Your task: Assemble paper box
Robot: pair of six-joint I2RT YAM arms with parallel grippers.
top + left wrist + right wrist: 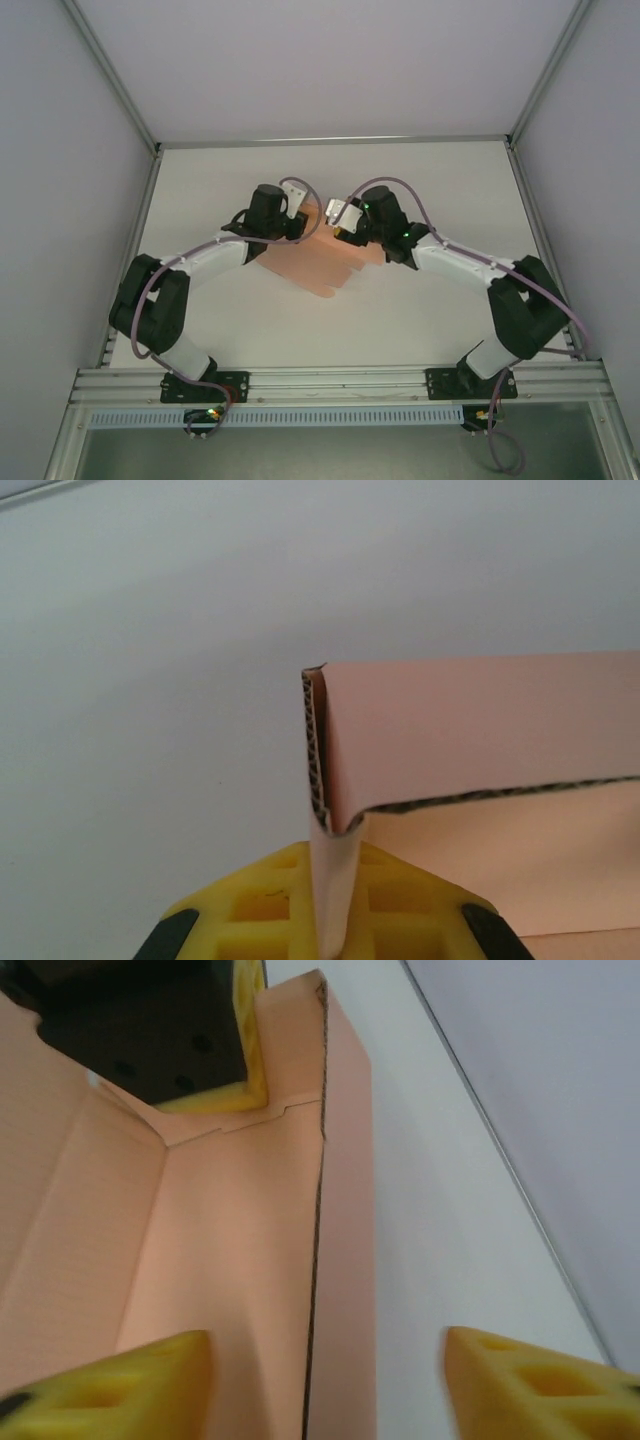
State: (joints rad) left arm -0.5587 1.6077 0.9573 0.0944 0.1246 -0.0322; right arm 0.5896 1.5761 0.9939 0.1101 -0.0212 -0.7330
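**White table [400, 180], pink paper box [320, 268] in the middle**

Grey walls [60, 150] all round. Both arms lean over the box, hiding its far edge from above. The left gripper [335, 920] is clamped on an upright flap [335, 875]. The right gripper [330, 1390] has its jaws apart around a side wall [345, 1160], maybe touching it.

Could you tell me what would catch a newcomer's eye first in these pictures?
First, the salmon-pink paper box, half folded, in the middle of the white table. Next, the left tool is shut on one of its flaps, and the right tool stands open with a card wall's edge between its fingers.
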